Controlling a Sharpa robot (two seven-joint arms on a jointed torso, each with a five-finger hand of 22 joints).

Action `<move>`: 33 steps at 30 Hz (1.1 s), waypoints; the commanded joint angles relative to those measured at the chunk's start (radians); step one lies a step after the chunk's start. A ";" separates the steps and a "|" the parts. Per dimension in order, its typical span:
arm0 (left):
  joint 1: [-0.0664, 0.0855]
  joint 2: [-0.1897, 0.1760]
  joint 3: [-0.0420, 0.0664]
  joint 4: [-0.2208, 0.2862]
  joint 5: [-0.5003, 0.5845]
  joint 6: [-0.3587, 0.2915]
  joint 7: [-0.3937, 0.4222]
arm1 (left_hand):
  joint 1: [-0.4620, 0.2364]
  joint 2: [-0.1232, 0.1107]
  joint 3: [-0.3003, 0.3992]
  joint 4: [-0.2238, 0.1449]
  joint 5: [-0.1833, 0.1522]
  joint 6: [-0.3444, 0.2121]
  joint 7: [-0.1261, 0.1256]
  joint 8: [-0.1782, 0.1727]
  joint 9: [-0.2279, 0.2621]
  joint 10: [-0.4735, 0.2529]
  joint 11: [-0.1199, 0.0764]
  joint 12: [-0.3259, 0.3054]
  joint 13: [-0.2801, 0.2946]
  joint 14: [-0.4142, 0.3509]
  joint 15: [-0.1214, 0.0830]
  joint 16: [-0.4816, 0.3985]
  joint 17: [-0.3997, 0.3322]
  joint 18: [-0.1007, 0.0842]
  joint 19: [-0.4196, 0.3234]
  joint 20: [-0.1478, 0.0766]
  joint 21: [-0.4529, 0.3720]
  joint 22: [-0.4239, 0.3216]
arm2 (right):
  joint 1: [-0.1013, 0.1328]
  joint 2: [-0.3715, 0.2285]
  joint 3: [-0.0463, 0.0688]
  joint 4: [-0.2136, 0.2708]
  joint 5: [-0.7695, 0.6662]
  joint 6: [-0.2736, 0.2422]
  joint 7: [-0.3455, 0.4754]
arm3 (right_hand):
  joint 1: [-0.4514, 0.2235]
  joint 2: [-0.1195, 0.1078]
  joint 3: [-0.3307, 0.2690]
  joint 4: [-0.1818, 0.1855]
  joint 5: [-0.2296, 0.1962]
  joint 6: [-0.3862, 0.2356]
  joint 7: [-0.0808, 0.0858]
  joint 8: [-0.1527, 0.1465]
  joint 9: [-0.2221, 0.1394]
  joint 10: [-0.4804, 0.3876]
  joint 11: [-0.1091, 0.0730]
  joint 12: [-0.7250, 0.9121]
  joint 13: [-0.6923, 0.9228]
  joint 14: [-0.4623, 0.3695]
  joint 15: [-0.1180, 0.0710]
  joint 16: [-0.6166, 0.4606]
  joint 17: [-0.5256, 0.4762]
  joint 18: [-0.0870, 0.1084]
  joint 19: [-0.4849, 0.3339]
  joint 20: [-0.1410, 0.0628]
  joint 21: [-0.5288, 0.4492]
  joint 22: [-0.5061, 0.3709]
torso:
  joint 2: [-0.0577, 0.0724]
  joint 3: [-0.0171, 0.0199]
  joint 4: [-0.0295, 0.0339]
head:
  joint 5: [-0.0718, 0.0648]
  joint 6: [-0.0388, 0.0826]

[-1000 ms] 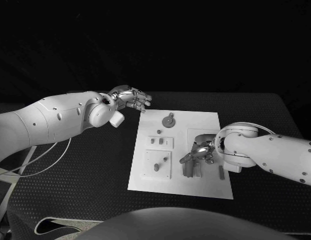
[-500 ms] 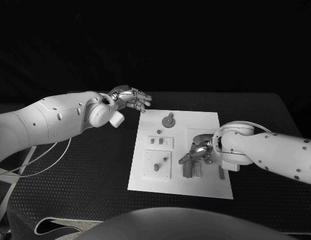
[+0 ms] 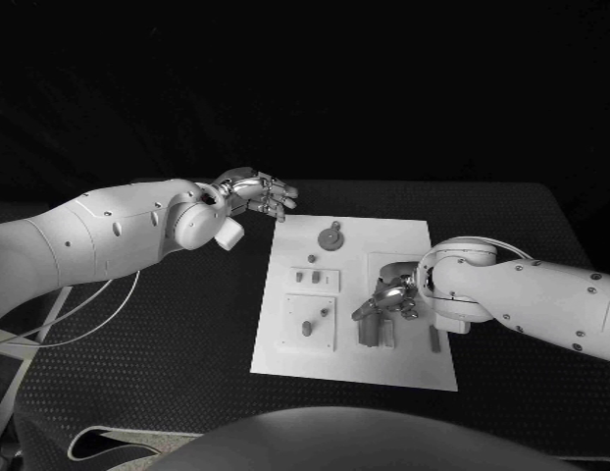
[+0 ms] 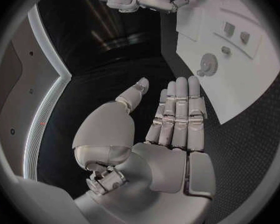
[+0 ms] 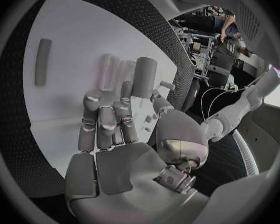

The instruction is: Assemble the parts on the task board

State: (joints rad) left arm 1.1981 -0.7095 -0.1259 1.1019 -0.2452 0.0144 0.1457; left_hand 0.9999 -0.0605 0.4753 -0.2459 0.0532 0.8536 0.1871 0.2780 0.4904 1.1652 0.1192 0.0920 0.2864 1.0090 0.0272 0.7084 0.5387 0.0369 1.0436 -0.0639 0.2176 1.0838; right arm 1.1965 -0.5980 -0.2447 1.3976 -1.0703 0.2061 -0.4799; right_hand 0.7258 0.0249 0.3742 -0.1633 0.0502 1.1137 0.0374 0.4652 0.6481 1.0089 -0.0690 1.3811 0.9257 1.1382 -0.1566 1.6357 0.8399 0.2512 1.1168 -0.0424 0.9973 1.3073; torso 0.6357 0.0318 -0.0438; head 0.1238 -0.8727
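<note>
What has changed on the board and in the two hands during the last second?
Little changed. The right arm shifted slightly toward the left arm's side, while the right hand stays low over the parts near the middle of the board; whether it grips one cannot be told. The left hand stays open beyond the board's far corner. The gear and the other parts lie as before.

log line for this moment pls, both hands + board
left hand: open, off the task board's far-left corner, holding nothing | right hand: over the board by the upright cylinder part, grasp unclear | gear part: flat, untouched
</note>
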 commanded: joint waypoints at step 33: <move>0.001 0.003 0.000 0.001 -0.007 0.016 0.007 | -0.002 -0.010 0.000 0.005 -0.001 -0.007 -0.002 0.005 -0.002 -0.009 0.002 -0.004 -0.001 0.000 0.009 -0.005 0.003 0.016 -0.001 0.002 -0.004 0.002 | -0.028 0.037 -0.002 -0.052 -0.019 0.002 0.010 | -0.001 0.020 0.123 -0.126 0.007 -0.011 0.004 0.000 0.001 -0.002 0.006 -0.009 0.004 -0.022 0.001 -0.005 -0.014 0.011 -0.008 0.004 -0.007 0.014 | 0.000 0.0001 -0.0005 | -0.002 0.000</move>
State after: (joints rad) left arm 1.1981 -0.7083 -0.1260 1.1013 -0.2490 0.0164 0.1455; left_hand 0.9999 -0.0605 0.4753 -0.2459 0.0532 0.8536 0.1870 0.2780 0.4905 1.1627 0.1218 0.0920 0.2865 1.0090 0.0273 0.7085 0.5405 0.0433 1.0436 -0.0638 0.2176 1.0844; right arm 1.1801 -0.5654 -0.2405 1.3494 -1.0872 0.2013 -0.4703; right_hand 0.7212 0.0295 0.3727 -0.1648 0.0542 1.1118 0.0395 0.4704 0.6508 1.0061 -0.0656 1.3767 0.9285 1.1263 -0.1508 1.6357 0.8271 0.2441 1.1147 -0.0371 0.9973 1.3079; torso 0.6354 0.0316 -0.0443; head 0.1220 -0.8727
